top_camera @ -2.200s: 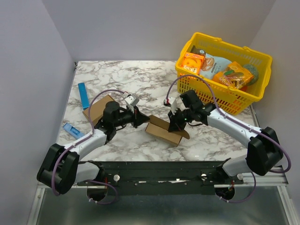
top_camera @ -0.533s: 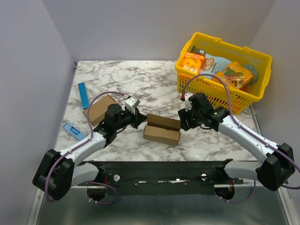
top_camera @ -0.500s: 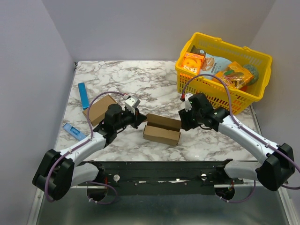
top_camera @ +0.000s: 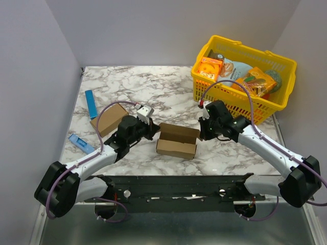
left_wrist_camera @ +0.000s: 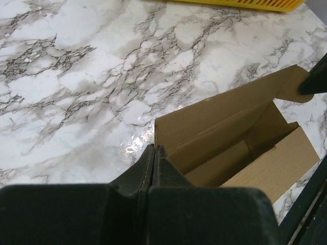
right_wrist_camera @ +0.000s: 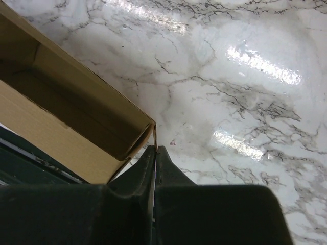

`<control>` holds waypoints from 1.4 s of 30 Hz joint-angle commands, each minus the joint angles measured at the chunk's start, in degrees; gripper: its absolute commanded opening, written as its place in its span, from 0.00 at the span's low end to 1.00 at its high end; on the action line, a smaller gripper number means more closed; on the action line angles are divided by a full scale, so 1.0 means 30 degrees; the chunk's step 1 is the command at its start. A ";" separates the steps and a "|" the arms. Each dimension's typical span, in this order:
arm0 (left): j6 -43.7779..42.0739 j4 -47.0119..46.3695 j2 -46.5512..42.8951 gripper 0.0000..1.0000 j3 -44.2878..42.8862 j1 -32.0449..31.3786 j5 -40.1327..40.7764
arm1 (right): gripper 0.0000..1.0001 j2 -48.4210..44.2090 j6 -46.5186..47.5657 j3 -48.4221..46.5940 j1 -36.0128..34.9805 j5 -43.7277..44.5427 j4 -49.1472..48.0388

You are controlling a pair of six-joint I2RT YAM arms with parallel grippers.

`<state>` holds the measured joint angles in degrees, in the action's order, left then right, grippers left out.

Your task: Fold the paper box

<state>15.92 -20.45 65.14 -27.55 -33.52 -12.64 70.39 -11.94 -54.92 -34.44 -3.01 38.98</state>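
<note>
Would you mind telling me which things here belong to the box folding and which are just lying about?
Job: paper box, left gripper, right gripper.
Lying about: other brown carton, yellow basket, snacks inside it, blue bar, blue pack.

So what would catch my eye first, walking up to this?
An open brown paper box sits in the middle of the marble table, and the left arm and right arm pinch its opposite ends, jaws shut on the cardboard. At the far right, a bright yellow basket holds orange snack packs.
</note>
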 commanded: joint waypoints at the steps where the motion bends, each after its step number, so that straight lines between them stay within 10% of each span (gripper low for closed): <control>1: 0.0669 -0.0391 -0.0008 0.00 0.0160 -0.0575 0.1754 | 0.09 -0.0026 -0.0854 0.0053 -0.0006 0.0591 -0.1215; 3: 0.0582 -0.0566 0.0111 0.00 0.0102 -0.0605 0.1638 | 0.14 -0.0084 -0.0503 0.0082 -0.0035 0.0504 -0.1187; 7: -0.0003 -0.1094 0.0140 0.00 0.0335 -0.0605 0.0672 | 0.70 -0.0464 0.0609 0.0286 -0.0035 0.0796 -0.1040; 13: -0.0620 -0.1065 0.0316 0.00 0.0365 -0.0605 -0.0327 | 0.88 -0.3676 0.1692 0.1543 -0.0707 0.2875 -0.2762; 27: -0.1060 -0.0391 0.0404 0.00 -0.0074 -0.0605 -0.0590 | 0.82 -0.1995 0.5329 0.1811 -0.8792 0.3021 -0.4321; 42: -0.1265 -0.0040 0.0141 0.00 -0.0221 -0.0605 -0.0825 | 0.58 0.0999 0.6707 0.1693 -0.9264 0.4516 -0.5493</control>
<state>13.26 -21.12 65.87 -27.22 -35.00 -13.85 72.31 7.20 -49.01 -61.89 7.42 24.40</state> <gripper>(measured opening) 0.011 0.590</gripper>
